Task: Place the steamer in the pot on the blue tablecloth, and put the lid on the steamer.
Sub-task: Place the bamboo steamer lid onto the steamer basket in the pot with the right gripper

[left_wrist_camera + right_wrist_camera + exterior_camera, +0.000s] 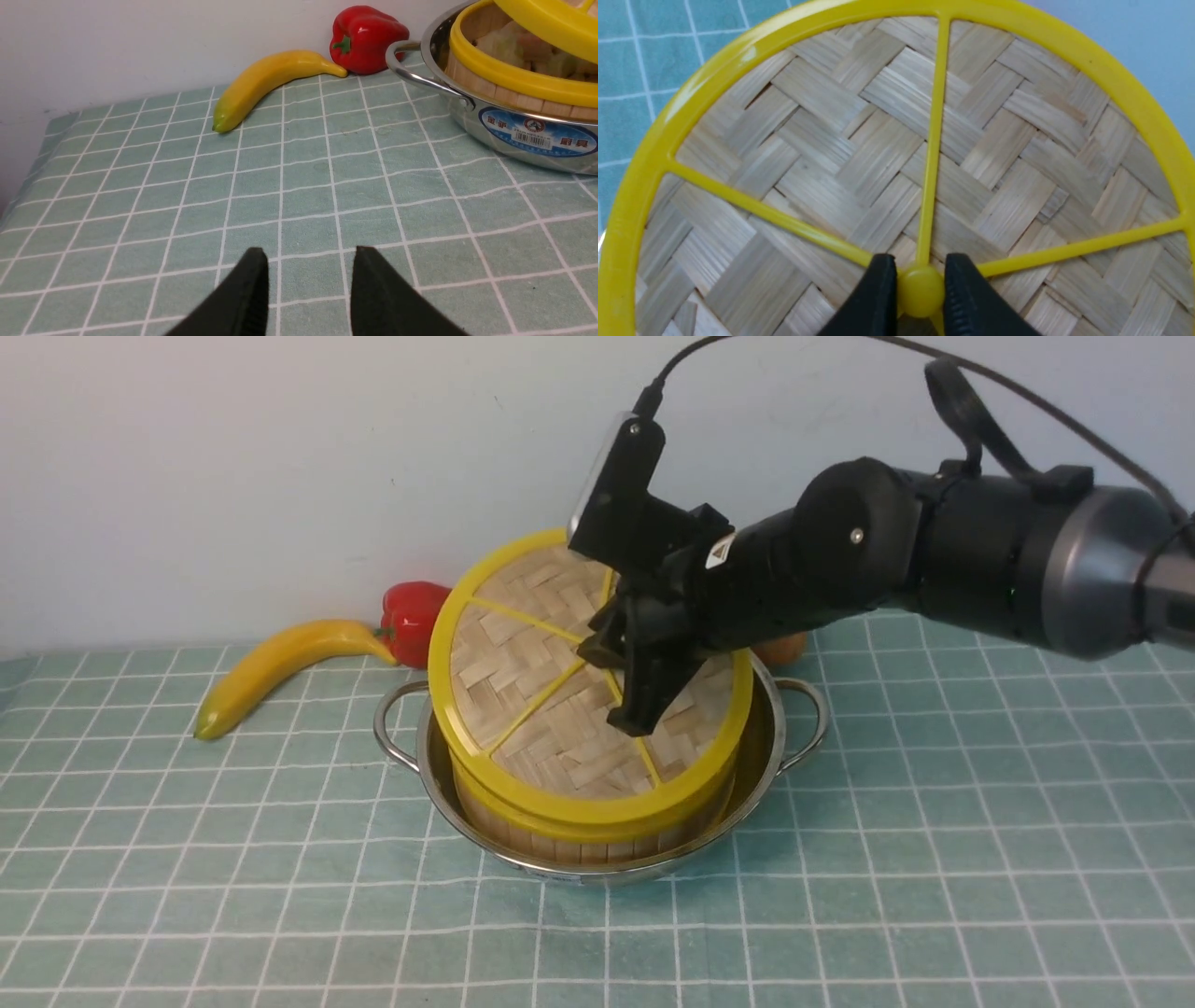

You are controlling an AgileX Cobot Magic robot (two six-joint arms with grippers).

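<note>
The steamer (pixel 579 847) stands inside the shiny pot (pixel 425 761) on the blue tablecloth (pixel 934 849). My right gripper (pixel 611 686) is shut on the lid's small yellow centre knob (pixel 920 291). It holds the woven lid (pixel 532 709) tilted over the steamer, far edge raised and near edge low at the steamer's rim. In the left wrist view a gap shows between lid (pixel 546 18) and steamer (pixel 495 95), with toy food inside. My left gripper (pixel 310 254) hovers open over bare cloth, left of the pot (pixel 490 123), holding nothing.
A yellow banana (pixel 280 663) and a red pepper (pixel 411 616) lie at the back left of the pot, near the wall. A small orange object (pixel 784 649) peeks out behind the pot, under my right arm.
</note>
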